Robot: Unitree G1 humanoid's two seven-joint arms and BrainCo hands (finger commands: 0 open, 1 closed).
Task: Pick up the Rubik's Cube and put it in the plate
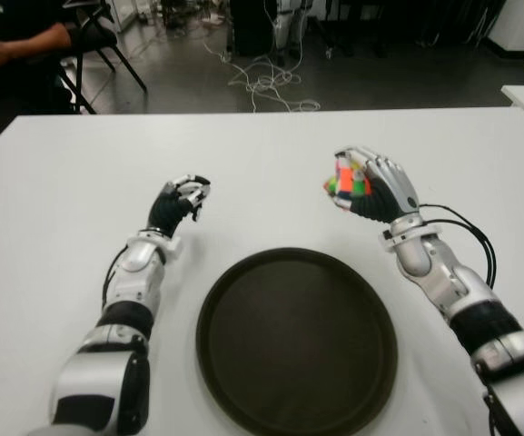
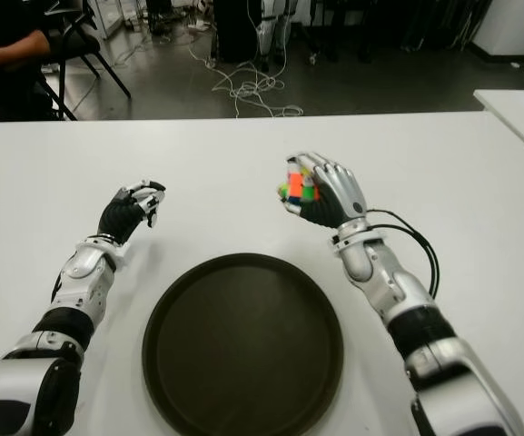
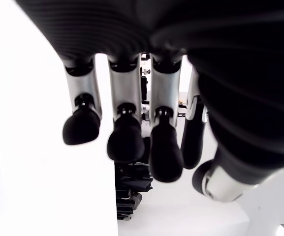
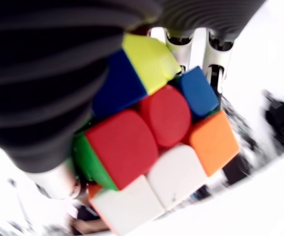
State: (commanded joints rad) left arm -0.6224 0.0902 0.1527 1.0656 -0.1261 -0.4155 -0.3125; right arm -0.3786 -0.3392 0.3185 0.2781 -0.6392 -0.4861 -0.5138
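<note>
**Cube held in the right hand, above the table and beyond the plate**

Left eye view: The right hand shows right of centre, its fingers clamped around the Rubik's Cube. Only the side of the cube turned to the frame's left is seen, with orange, green, pink and white stickers; the rest is hidden behind the fingers. The cube is tilted, one corner pointing to the left of the frame. It has no long axis. The plate lies in the lower centre, dark and round, and its lower rim comes close to the bottom edge of the frame. The cube is past the plate's upper right rim, not over it. The left hand shows left of centre, beside the plate's upper left rim, fingers curled and holding nothing. The white table has much bare room beyond both hands. A seated person is cut off in the upper left corner.

Right eye view: The same scene. A second white table is cut by the right edge.

Left wrist view: The fingertips hang bent, near each other, with nothing between them.

Right wrist view: The cube fills the frame, with red, white, orange, blue and yellow stickers. The dark palm covers its upper left part.
</note>
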